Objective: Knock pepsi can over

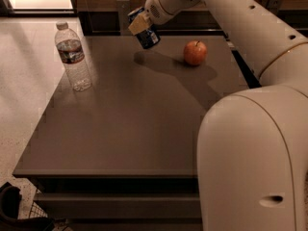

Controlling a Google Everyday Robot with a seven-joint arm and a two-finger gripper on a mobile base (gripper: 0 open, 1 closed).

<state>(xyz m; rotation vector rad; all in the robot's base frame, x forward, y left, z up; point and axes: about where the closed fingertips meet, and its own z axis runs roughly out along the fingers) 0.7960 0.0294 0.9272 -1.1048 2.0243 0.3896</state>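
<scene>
Near the left edge of the surface [125,129] stands an upright water bottle [73,57]. Toward the far edge, the gripper [141,25] is closed on the pepsi can [149,36], which is tilted and held clear of the surface, its shadow lying below. Right of it, near the far right corner, rests an apple [195,52], apart from the can.

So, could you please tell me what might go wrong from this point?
1. The gripper holds the pepsi can tilted above the table; released from there, it may bounce or roll off the far edge.
2. The apple sits close by; a rolling can or the arm could knock it.
</scene>
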